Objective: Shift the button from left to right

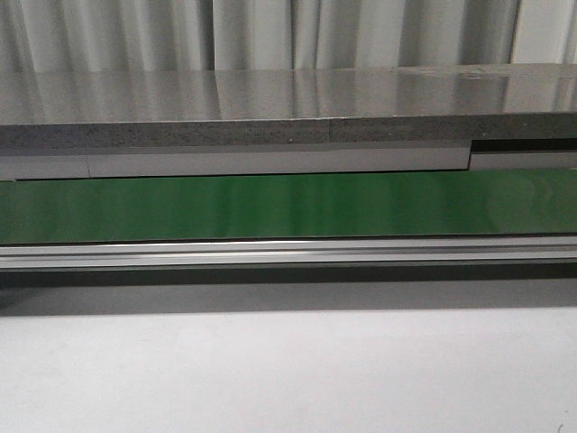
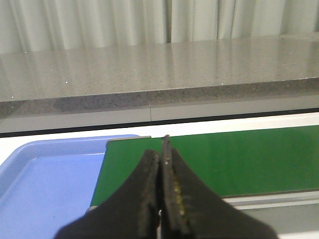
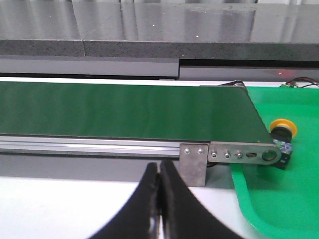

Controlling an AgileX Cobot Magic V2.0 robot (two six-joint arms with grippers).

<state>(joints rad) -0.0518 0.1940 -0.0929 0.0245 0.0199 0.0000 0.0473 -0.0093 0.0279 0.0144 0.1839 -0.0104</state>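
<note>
While both grippers, left [image 2: 160, 164] and right [image 3: 158, 172], are sitting pinched closed and empty, the button [image 3: 282, 135] is already lying in the green tray [image 3: 279, 199]; task seemingly finishing, no further move needed.

backdrop: pale pleated curtain [image 1: 270, 32] | furniture: grey speckled stone counter [image 1: 270, 108] | light: soft reflections on it

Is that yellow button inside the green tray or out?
Inside: the button sits on the green tray, beside the belt's end.

button [image 3: 282, 130] in tray [image 3: 279, 209], beside conveyor [image 3: 124, 109]
</note>
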